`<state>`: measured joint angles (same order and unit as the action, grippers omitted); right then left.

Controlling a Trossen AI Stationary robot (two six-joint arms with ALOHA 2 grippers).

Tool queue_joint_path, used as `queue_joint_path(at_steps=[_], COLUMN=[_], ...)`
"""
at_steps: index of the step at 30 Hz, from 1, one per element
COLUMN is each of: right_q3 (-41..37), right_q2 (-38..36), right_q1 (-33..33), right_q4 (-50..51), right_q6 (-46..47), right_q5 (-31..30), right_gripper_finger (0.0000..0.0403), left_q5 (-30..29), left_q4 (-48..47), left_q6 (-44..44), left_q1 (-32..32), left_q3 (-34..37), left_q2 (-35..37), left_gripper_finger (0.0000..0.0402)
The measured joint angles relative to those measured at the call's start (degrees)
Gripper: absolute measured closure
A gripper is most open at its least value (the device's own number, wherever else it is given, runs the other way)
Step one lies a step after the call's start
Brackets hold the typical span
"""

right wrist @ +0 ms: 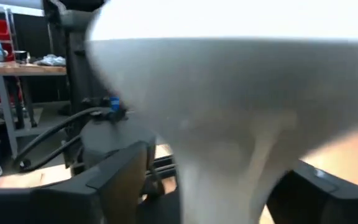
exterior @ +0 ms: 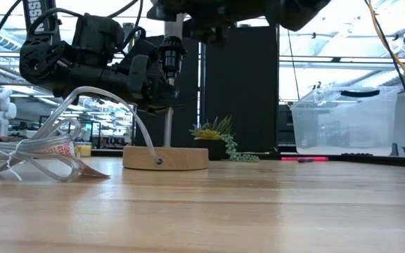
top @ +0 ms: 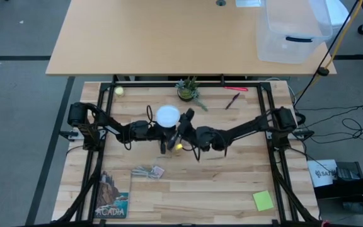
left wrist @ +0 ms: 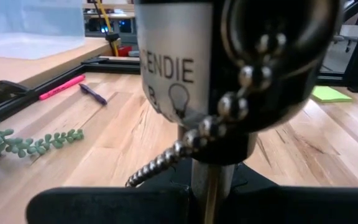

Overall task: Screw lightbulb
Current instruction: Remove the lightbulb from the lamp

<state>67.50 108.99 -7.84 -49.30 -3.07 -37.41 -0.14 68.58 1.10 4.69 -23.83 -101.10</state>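
The lightbulb point(top: 167, 116) sits at the middle of the desk point(top: 188, 189), its round white globe facing up in the high view, directly above the lamp's black socket point(exterior: 169, 56), so it appears to be seated in or just entering the socket rather than lying loose. The right wrist view is almost filled by the bulb's pale cone point(right wrist: 229, 112) narrowing downward between that arm's two dark fingers point(right wrist: 114, 180), which stand on either side of it; this suggests the right gripper point(top: 183, 129) is closing its jaws on the bulb so it can turn it into the thread, though the contact itself is not plainly visible. The left gripper point(top: 153, 130) comes in from the opposite side, and its wrist view looks at the socket body and its beaded pull chain point(left wrist: 229, 112) from very near, with the thin stem point(left wrist: 211, 186) just below; it seems placed there to brace the lamp against the twisting, and its jaws are clamped on the stem. In the low view the stem rises from the round wooden stand point(exterior: 165, 157), which rests flat on the desk and gives the lamp its footing. A coiled clear cord with a tag lies beside the stand, and a small potted plant point(top: 187, 89) stands behind, both clear of the work.
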Motion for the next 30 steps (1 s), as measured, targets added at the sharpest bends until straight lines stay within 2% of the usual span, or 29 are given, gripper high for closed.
queue_joint_path(at_steps=[10, 18, 21, 26, 30], right_q3=[0.37, 0.31, 0.31, 0.31, 0.31], right_q2=[-0.04, -0.17, -0.18, -0.21, -1.46], right_q1=[0.81, 1.60, 2.74, 4.62, 5.81], right_q4=[2.67, 3.00, 3.35, 3.98, 6.74], right_q6=[-0.28, -2.64, -2.08, -0.45, 0.20], right_q5=[2.10, 6.16, 12.36, 20.89, 26.11], right_gripper_finger=[0.0262, 0.0253, 0.0246, 0.0277, 0.0278], left_q5=[1.23, 8.34, 11.12, 14.40, 15.93], left_q4=[-0.43, -0.84, -1.37, -1.19, -1.20], left_q6=[-0.52, -2.36, -2.81, -3.43, -3.38], left_q1=[0.02, -0.11, -0.17, -0.20, -0.26], left_q3=[-0.02, 0.00, -0.13, -0.06, -0.08], left_q2=[0.08, 0.15, 0.17, 0.17, 0.13], left_gripper_finger=[0.0379, 0.0379, 0.0379, 0.0379, 0.0379])
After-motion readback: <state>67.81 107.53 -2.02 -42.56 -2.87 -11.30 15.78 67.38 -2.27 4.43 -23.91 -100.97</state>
